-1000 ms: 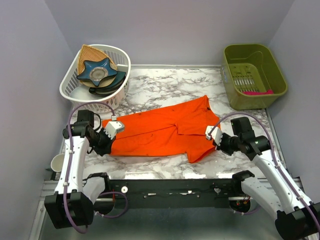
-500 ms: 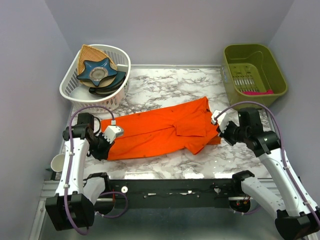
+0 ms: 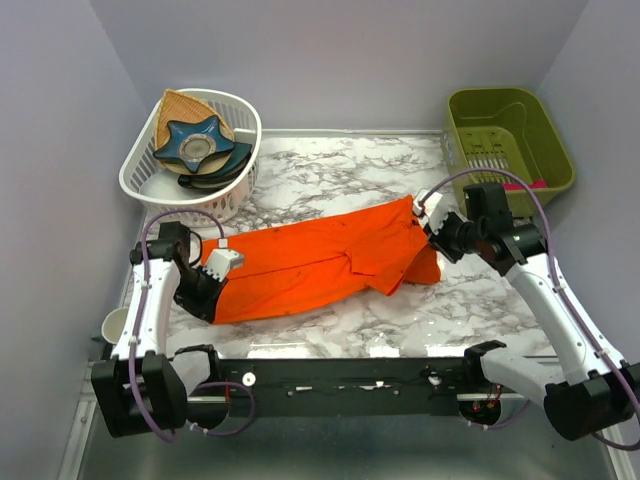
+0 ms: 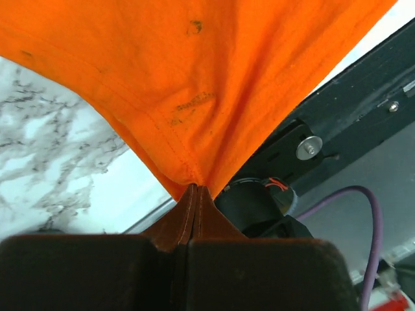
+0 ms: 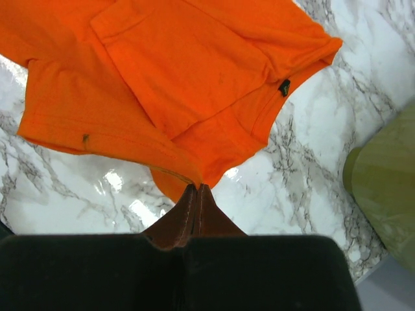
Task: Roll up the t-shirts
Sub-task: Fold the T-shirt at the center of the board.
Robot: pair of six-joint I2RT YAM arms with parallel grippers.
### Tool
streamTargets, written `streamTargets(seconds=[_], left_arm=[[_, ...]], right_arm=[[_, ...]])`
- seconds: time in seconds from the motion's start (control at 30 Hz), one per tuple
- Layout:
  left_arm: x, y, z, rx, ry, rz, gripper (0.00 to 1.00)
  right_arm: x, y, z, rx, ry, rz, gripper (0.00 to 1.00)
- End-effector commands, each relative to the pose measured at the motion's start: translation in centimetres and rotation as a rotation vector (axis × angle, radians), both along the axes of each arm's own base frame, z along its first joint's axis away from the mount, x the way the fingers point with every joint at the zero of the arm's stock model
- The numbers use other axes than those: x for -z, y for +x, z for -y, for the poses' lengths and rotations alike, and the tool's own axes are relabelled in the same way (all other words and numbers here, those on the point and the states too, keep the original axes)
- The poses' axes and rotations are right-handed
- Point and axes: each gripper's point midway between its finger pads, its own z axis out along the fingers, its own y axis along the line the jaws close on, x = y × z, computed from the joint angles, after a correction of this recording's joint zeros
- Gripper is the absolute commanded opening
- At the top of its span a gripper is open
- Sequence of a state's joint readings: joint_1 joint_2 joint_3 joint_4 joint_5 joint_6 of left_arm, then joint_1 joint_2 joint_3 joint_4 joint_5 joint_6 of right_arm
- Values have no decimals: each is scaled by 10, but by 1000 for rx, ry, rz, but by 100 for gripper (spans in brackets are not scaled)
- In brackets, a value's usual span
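The t-shirt lies as a long folded band stretched between the jaws, left gripper and right gripper each pinching an end hem; we judge folding still under way, rolling not yet begun.

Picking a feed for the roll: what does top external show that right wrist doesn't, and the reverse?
Only top external: the left gripper, jaws shut on the orange t-shirt, and the white basket holding a blue star-shaped dish. Only right wrist: the dark neck label. Both: the t-shirt pinched by the right gripper, the marble table, the green bin.
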State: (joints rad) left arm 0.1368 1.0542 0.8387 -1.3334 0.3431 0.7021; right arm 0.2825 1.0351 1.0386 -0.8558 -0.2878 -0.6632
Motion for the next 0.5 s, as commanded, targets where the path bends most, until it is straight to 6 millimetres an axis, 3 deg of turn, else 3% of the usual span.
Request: streamTargets(seconds=[0.0,0.17,0.47], left_arm=[[10,0,-10,-97,42,-112,0],[16,2,-13,-133,39,-152,0],[15,50,-19,-267,42,-80,0]], right_arm=[[-18,29,-13,-52,9,62,0],[-19,53,-17,-41,0,70,0],[-5,86,-24,-34,-21,39,0]])
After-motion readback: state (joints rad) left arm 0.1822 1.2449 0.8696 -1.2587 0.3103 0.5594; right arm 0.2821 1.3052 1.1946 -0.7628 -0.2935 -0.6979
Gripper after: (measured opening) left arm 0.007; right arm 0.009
